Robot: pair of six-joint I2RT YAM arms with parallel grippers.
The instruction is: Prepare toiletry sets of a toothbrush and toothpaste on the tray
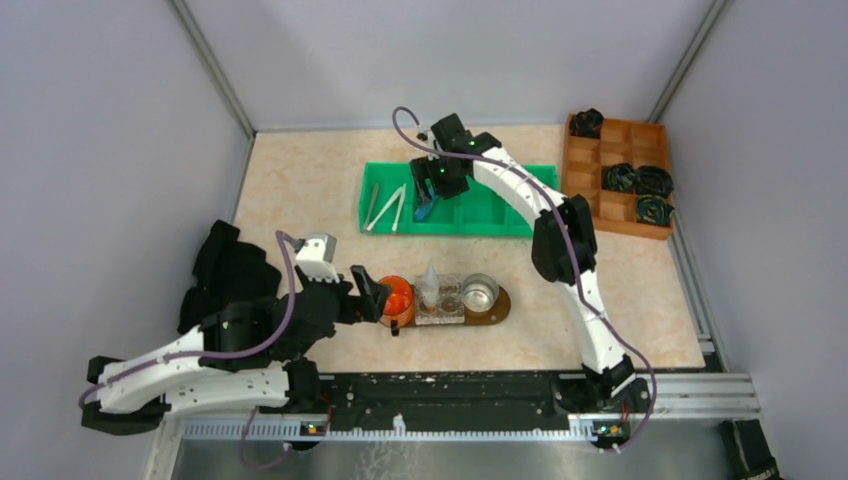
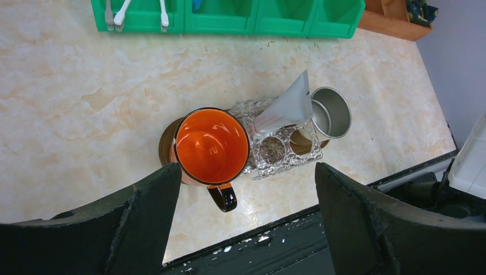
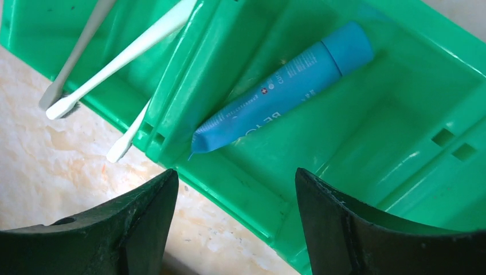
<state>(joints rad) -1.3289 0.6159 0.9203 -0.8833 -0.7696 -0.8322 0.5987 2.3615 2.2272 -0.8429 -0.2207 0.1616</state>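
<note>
From above, the right gripper (image 1: 432,190) is far out over the green bin (image 1: 480,215). Its fingers are spread and hold nothing. The blue tube (image 1: 425,210) lies in the bin right under it. The toothbrushes (image 1: 390,208) lie in the next box of the bin, just to the left. The tray (image 1: 500,300) is nearer to the arms, in the middle of the table. On it stand an orange cup (image 1: 397,296), a clear holder (image 1: 440,305) with a white tube (image 1: 430,275) standing in it, and a metal cup (image 1: 480,292). The left gripper (image 1: 365,295) is at the left end of the tray. The right arm is much nearer to the blue tube.

In the left wrist view, the left gripper (image 2: 246,172) is wide open and empty. The orange cup (image 2: 211,144) sits just past its fingers. I see no toothbrush on the tray (image 2: 166,140).

In the right wrist view, the right gripper (image 3: 236,183) hangs open. The blue tube (image 3: 281,91) lies flat on the bin floor, just past the fingertips. It lies slanted, flat end close to the left finger, cap far off to the right. I think the gripper has to turn some, so its fingers can squeeze the long sides, then go down.
</note>
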